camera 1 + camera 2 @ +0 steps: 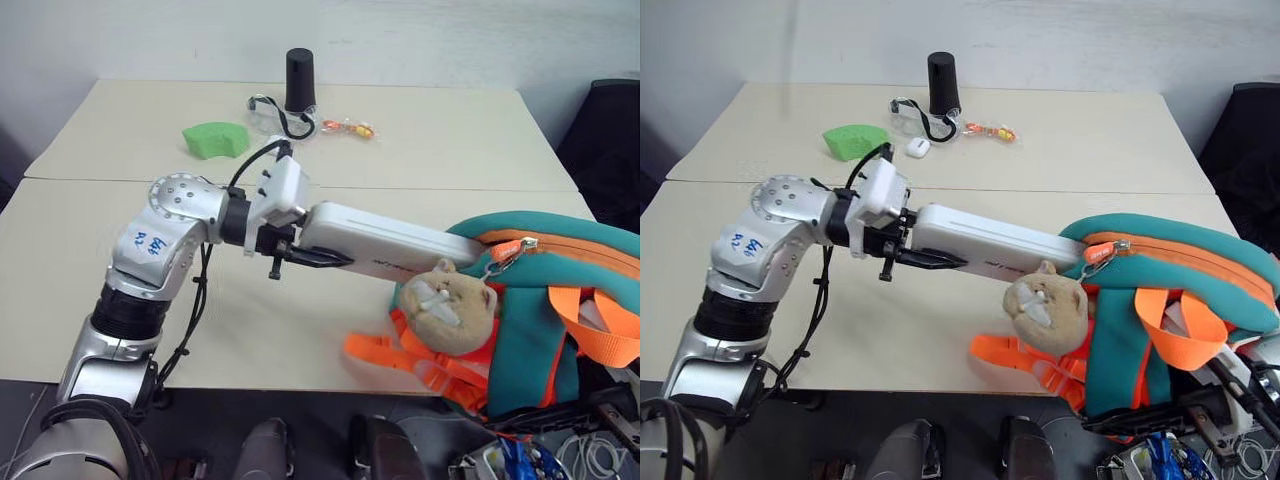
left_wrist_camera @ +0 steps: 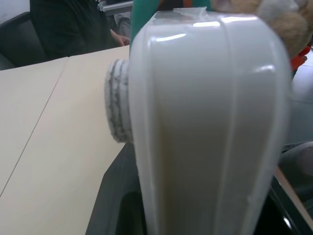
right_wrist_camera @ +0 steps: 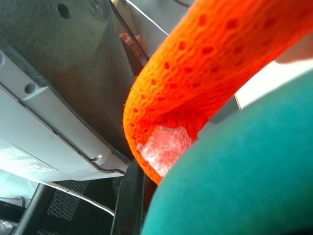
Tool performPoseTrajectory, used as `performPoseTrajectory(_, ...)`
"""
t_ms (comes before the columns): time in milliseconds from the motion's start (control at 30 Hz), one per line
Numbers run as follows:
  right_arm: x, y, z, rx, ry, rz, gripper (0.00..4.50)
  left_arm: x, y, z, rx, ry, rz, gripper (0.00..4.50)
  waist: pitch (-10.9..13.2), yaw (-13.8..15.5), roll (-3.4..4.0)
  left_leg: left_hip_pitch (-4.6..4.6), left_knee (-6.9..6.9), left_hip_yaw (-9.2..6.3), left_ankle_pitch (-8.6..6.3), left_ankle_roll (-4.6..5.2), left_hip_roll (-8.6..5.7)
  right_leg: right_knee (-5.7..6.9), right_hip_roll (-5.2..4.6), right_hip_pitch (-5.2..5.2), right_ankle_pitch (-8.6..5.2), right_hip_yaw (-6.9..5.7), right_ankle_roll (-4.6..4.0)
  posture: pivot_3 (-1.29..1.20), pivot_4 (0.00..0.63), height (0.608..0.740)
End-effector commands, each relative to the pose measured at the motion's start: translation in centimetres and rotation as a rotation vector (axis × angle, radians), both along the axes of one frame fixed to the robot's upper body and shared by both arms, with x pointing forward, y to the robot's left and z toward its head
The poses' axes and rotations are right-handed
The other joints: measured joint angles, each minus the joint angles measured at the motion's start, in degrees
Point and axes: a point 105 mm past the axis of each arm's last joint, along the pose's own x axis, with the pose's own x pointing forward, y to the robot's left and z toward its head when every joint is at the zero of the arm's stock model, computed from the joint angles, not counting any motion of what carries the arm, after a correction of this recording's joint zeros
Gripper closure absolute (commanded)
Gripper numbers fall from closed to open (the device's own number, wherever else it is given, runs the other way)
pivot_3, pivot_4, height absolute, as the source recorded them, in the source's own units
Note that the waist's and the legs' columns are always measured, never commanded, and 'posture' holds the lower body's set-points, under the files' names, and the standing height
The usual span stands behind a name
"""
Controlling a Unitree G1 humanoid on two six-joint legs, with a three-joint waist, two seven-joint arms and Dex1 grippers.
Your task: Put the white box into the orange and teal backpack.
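Step in hand: insertion. Left tool (image 1: 300, 255) at frame centre, fingers clamped on near end of white box (image 1: 385, 241). Box held above tabletop (image 1: 300, 330), far end at zipper mouth of orange and teal backpack (image 1: 560, 290), lower right. Right tool closed around orange strap (image 3: 195, 73). Next, as I judge: push box further through opening, then release.

One white box (image 1: 385, 243), one backpack (image 1: 545, 300) bearing one plush hamster (image 1: 445, 305). Beyond the pincer (image 1: 312, 257) on the table (image 1: 450, 150): one green sponge (image 1: 215, 139), one black cylinder (image 1: 300, 80), one pair of goggles (image 1: 272, 115), one small white case (image 1: 917, 147), one orange wrapper (image 1: 348, 128).
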Motion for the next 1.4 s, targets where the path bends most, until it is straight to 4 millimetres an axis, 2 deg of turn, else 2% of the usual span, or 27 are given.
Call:
performPoseTrajectory(33,-1.3,0.4,1.4,0.012,-0.001,0.100,4.48,0.3,0.2,2.5,-0.078,-0.040,0.021,3.16,0.00,0.00,0.00,0.00,0.00,0.00,0.00,0.00,0.00,0.00,0.00,0.00,0.00,0.00,0.00,0.00,0.150,0.740)
performPoseTrajectory(400,-1.7,0.9,2.3,0.003,-0.023,0.155,4.48,-0.6,-2.7,2.1,-0.102,-0.030,-0.078,3.16,0.00,0.04,0.00,-0.02,0.00,0.00,-0.01,0.01,-0.02,-0.01,0.03,-0.01,0.00,0.00,0.01,0.00,0.150,0.740)
performPoseTrajectory(500,-1.5,0.9,2.2,-0.003,-0.029,0.156,4.48,-1.5,-3.7,0.9,-0.064,0.005,-0.159,3.16,0.00,0.04,0.00,-0.02,0.00,0.00,-0.01,0.01,-0.01,-0.01,0.04,-0.01,0.00,0.00,0.00,0.00,0.150,0.740)
performPoseTrajectory(733,-1.6,0.7,2.0,0.000,-0.038,0.153,4.48,-1.8,-7.8,-1.1,-0.067,0.085,-0.232,3.16,0.01,0.30,-0.01,-0.03,0.00,0.00,0.00,0.03,-0.07,-0.02,0.06,-0.01,0.01,-0.01,0.01,0.00,0.150,0.740)
performPoseTrajectory(967,-1.6,0.6,2.0,0.013,-0.049,0.140,4.48,-3.2,-13.0,-3.1,-0.049,0.134,-0.301,3.16,0.01,0.32,-0.01,-0.03,0.00,0.00,0.00,0.04,-0.07,-0.03,0.04,-0.01,0.01,0.00,0.02,0.00,0.150,0.740)
performPoseTrajectory(1167,-0.6,0.7,1.4,0.032,-0.063,0.104,4.48,-3.3,-15.8,-4.7,0.034,0.119,-0.304,3.16,0.00,0.24,-0.01,-0.03,0.00,-0.01,0.00,0.05,-0.06,-0.05,0.00,-0.01,0.01,-0.01,0.02,0.00,0.150,0.740)
performPoseTrajectory(1233,-0.2,0.9,1.2,0.038,-0.069,0.090,4.50,-3.0,-15.8,-4.3,0.026,0.132,-0.293,2.45,0.00,0.21,-0.01,-0.02,0.00,-0.02,-0.01,0.06,-0.04,-0.09,-0.03,0.01,0.01,-0.01,0.02,0.00,0.150,0.740)
performPoseTrajectory(1267,-0.1,0.9,1.2,0.039,-0.070,0.086,4.50,-2.9,-15.7,-4.2,0.022,0.139,-0.291,2.27,0.00,0.19,0.00,-0.03,0.00,-0.03,-0.01,0.06,-0.03,-0.08,-0.05,0.00,0.01,-0.01,0.02,0.00,0.150,0.740)
performPoseTrajectory(1400,0.4,0.9,1.0,0.038,-0.076,0.060,4.50,-2.9,-13.2,-2.9,0.003,0.146,-0.311,1.00,0.00,-0.08,0.00,-0.03,0.00,-0.04,-0.01,0.05,-0.01,-0.08,-0.08,0.00,0.01,-0.01,0.01,0.00,0.150,0.740)
